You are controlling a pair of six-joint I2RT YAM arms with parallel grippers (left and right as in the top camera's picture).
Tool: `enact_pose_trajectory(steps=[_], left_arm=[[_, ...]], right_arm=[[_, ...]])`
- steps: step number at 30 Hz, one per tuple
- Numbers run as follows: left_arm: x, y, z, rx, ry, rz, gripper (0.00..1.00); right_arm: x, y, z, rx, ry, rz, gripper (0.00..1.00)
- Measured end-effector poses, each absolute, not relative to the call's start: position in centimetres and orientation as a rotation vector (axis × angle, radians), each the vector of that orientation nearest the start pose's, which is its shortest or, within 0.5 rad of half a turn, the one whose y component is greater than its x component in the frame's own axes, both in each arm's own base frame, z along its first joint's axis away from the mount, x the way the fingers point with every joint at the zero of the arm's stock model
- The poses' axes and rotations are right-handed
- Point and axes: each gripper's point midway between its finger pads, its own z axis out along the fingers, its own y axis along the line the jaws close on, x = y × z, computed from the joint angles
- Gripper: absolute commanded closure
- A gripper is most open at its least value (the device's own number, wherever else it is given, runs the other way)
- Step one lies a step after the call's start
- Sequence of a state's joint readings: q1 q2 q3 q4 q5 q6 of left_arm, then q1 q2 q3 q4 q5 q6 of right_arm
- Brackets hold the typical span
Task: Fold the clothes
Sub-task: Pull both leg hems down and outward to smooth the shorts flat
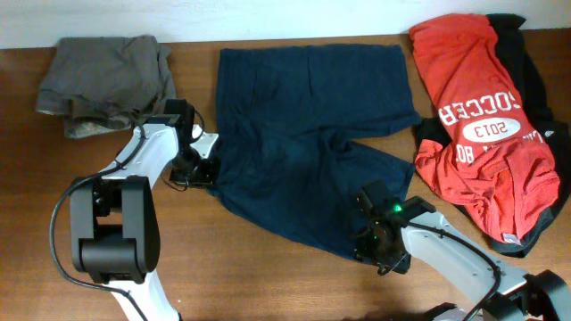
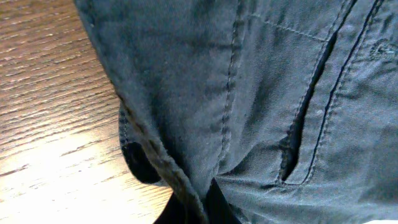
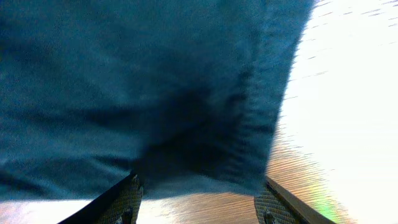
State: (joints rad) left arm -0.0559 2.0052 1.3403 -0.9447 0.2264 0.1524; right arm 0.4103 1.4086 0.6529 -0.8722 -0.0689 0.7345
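— Two pincers: how do they stand?
— Lower right, the right pincer (image 3: 199, 199) gapes wide, the hem of the navy shorts (image 1: 303, 134) between its fingers. The left pincer (image 1: 198, 169) is clamped on their left edge. The shorts lie spread mid-tabletop (image 1: 268, 285), with the red jersey (image 1: 482, 125) at upper right.

Left tool (image 1: 201, 171) tips buried in navy shorts (image 1: 303, 134), black garment (image 1: 528, 67) mostly under red jersey (image 1: 473, 116)

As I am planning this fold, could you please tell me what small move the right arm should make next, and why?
Probably close the right gripper on the hem of the shorts: its fingers stand apart right at that hem edge, gripping nothing, while the left gripper is shut on the opposite edge.
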Motion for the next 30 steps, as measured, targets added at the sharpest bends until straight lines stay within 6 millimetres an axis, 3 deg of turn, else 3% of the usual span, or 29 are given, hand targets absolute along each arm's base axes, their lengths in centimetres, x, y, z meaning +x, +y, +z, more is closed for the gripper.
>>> enact_pose_trajectory(steps=[6, 8, 11, 13, 14, 23, 26, 30], left_arm=[[34.9, -5.7, 0.7, 0.32, 3.134, -0.35, 0.99], [34.9, -5.7, 0.7, 0.32, 3.135, -0.346, 0.99], [34.9, -5.6, 0.7, 0.32, 3.135, -0.344, 0.99], [34.9, -5.6, 0.7, 0.321, 3.135, -0.34, 0.99], [34.9, -5.6, 0.7, 0.321, 3.135, -0.339, 0.99], [34.2, -5.1, 0.9, 0.258, 3.173, -0.351, 0.99], [33.6, -4.0, 1.7, 0.172, 3.187, -0.375, 0.99], [33.3, -2.2, 5.2, 0.069, 3.125, -0.387, 0.99]], right_arm=[[17.1, 7.7, 0.3, 0.57, 3.133, -0.018, 0.39], [17.4, 7.6, 0.0, 0.581, 3.122, -0.031, 0.45], [17.7, 7.8, -0.5, 0.597, 3.123, -0.032, 0.7], [17.9, 8.1, -0.5, 0.605, 3.121, -0.01, 0.93], [18.0, 8.3, -0.5, 0.6, 3.123, 0.002, 0.96], [16.5, 8.2, 0.0, 0.608, 3.195, -0.023, 0.96], [17.0, 8.3, 1.7, 0.591, 3.187, -0.013, 0.96], [18.8, 8.6, 6.7, 0.551, 3.089, 0.045, 0.96]])
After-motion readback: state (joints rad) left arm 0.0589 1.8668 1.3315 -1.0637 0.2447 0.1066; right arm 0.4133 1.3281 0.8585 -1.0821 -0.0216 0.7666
